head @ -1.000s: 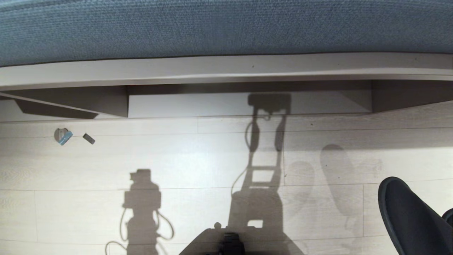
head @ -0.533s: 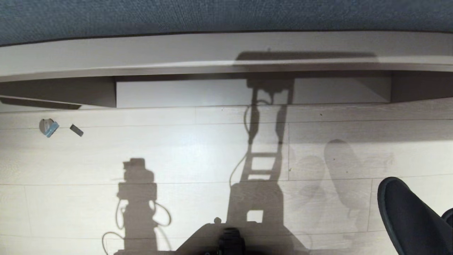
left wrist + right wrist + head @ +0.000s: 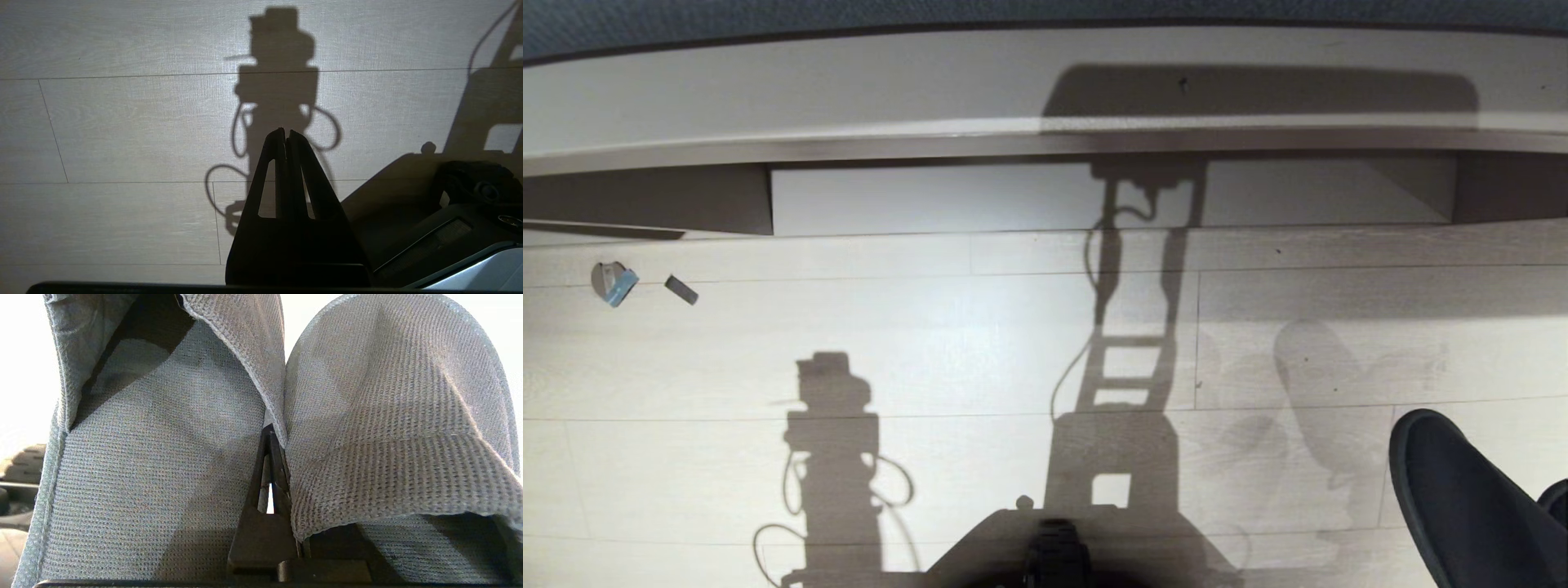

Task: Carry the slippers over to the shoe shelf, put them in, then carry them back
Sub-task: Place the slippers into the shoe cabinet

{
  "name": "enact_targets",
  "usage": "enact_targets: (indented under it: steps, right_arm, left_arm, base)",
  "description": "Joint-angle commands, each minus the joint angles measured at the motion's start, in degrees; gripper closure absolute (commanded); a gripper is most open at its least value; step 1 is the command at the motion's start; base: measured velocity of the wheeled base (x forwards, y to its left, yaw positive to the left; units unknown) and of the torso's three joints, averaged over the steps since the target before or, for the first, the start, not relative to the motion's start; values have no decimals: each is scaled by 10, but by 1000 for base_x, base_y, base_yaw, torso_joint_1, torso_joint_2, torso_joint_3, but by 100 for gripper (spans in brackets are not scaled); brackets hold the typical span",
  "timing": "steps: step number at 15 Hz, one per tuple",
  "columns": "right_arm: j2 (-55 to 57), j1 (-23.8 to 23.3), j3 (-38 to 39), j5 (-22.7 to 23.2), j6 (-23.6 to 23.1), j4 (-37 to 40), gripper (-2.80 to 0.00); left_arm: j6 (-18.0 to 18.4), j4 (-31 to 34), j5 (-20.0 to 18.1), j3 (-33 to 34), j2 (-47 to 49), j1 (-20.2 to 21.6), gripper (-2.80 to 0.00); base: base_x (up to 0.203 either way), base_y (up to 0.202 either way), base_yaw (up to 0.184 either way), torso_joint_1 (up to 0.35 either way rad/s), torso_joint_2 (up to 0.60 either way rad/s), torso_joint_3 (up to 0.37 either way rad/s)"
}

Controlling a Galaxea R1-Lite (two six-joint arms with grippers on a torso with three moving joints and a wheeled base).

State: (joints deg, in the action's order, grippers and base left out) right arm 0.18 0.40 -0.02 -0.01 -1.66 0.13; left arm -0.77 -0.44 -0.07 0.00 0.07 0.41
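Over the last second our head view has tipped downward, so the low taupe laminate shoe shelf (image 3: 1094, 196) now sits higher in frame. We find the right gripper (image 3: 271, 457) pinched tight on the grey-blue fabric slippers (image 3: 392, 416), not yet shelved. The left gripper (image 3: 286, 136) hangs closed and empty over the floor.

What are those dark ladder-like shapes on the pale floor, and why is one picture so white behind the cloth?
Head view: the shapes are hard shadows of the robot cast forward on the pale wood-plank floor, reaching the low taupe shoe shelf. Right wrist view: the grey-blue fabric slippers fill the frame; the background is washed out white. Left wrist view: the left gripper is a dark silhouette.
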Motion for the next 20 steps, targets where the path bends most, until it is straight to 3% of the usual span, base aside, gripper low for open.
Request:
enact_targets:
  steps: [1, 7, 12, 20]
  right_arm:
    - [-1, 0, 0, 2, -10, -1, 0]
    - [28, 0, -66, 38, -17, -6, 0]
    - [154, 0, -133, 83, -41, -27, 0]
    - [403, 1, -146, 117, -57, -305, 0]
  left_arm:
    - [-1, 0, 0, 0, 0, 0, 0]
    - [-2, 0, 0, 0, 0, 0, 0]
    - [-3, 0, 0, 0, 0, 0, 0]
    - [-2, 0, 0, 0, 0, 0, 0]
  base:
    - [0, 0, 0, 0, 0, 0]
    - [0, 0, 0, 0, 0, 0]
    - [0, 0, 0, 0, 0, 0]
    - [0, 0, 0, 0, 0, 0]
